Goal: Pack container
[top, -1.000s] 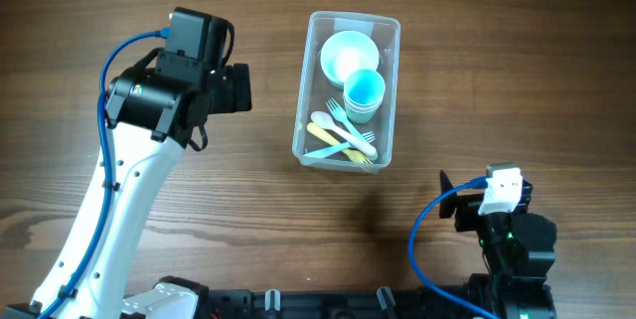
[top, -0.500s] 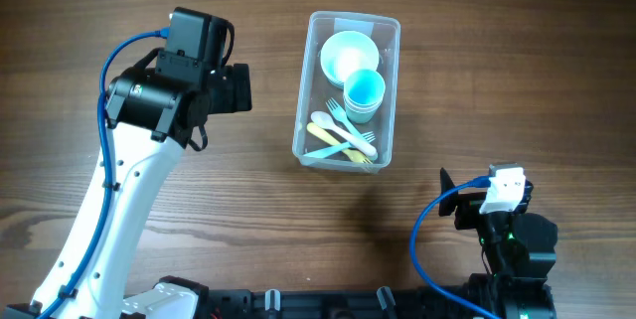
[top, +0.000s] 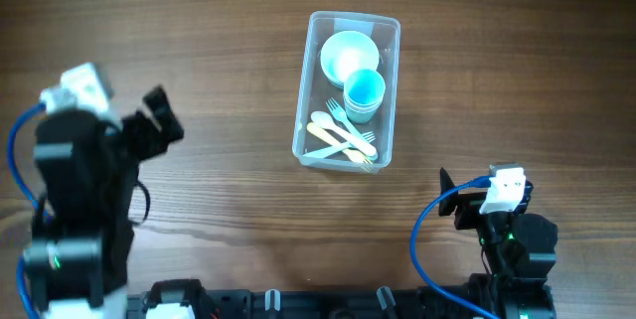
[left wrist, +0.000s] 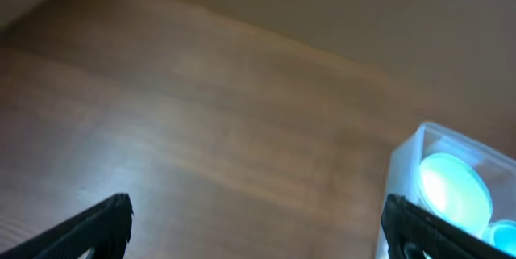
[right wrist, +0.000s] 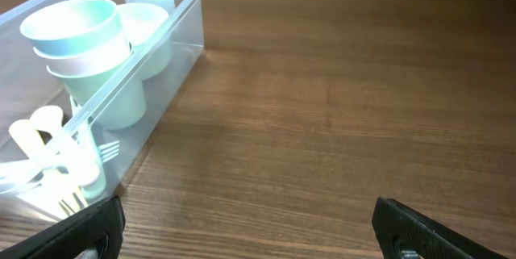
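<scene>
The clear plastic container (top: 390, 90) stands at the table's centre. It holds a pale blue bowl (top: 349, 56), stacked cups (top: 364, 92) and several plastic forks and spoons (top: 341, 139). It also shows in the right wrist view (right wrist: 165, 45) and at the right edge of the left wrist view (left wrist: 403, 170). My left gripper (top: 164, 120) is at the far left, well away from the container, open and empty (left wrist: 256, 225). My right gripper (top: 447, 200) is low at the front right, open and empty (right wrist: 246, 231), with bare wood between its fingers.
The wooden table (top: 219, 180) surrounds the container. The arm bases and blue cables sit along the front edge (top: 427, 259).
My left arm has pulled back from beside the container to the far left of the table. The right arm and the container have not moved.
</scene>
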